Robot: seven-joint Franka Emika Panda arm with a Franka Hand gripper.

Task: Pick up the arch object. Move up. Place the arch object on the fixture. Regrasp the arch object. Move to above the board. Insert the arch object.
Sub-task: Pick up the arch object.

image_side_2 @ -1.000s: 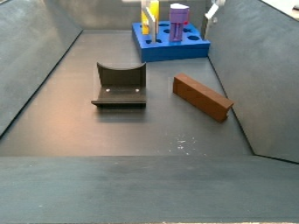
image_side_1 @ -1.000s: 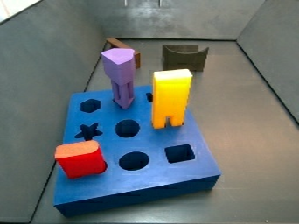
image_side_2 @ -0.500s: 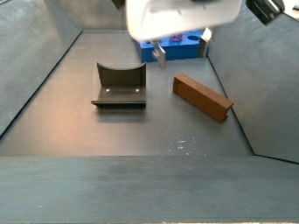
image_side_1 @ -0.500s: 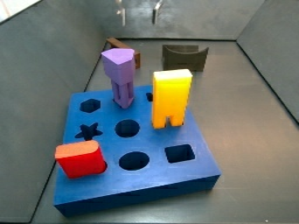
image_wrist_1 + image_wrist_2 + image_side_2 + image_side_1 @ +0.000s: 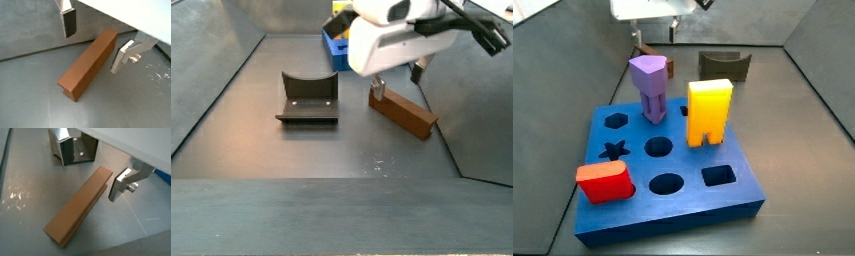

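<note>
My pincer has descended from above the board to the arch object, fingers now straddling it (contact not confirmed).

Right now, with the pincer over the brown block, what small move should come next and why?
Probably lower the pincer a little further, then close. In both wrist views the fingers stand open on either side of the block, which lies flat on the floor, untouched. The pads look to be above its long faces rather than beside them, so closing now might miss.
</note>
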